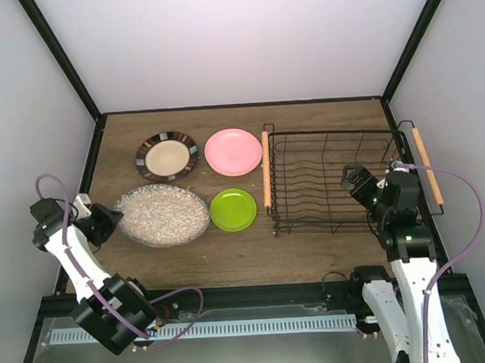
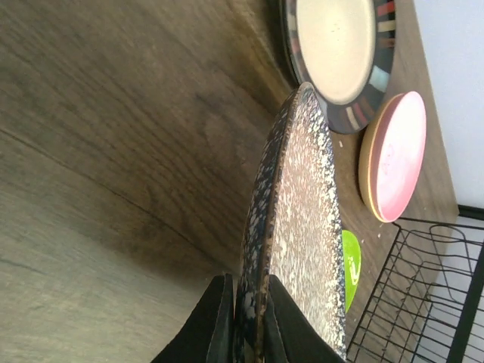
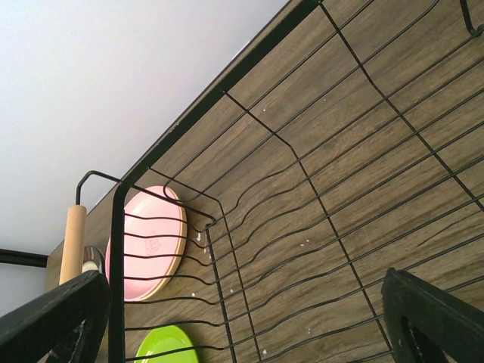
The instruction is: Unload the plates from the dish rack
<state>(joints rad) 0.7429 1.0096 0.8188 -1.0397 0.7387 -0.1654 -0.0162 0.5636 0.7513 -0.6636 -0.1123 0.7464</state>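
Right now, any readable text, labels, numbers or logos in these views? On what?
No legible text in any view.
Pink plate: faint mark at its centre, too blurred to read.
Lime green plate: small white mark, too blurred to read.
Speckled grey plate, brown-rimmed plate, dish rack: no text shows.

The left tool (image 2: 249, 291) clamps the speckled plate's (image 2: 302, 212) rim, while the right tool (image 3: 242, 321) hangs with fingers spread wide.

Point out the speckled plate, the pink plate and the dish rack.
speckled plate (image 1: 163, 215), top view, its centre.
pink plate (image 1: 233, 152), top view, its centre.
dish rack (image 1: 266, 180), top view, its wooden handle nearer the pink plate.
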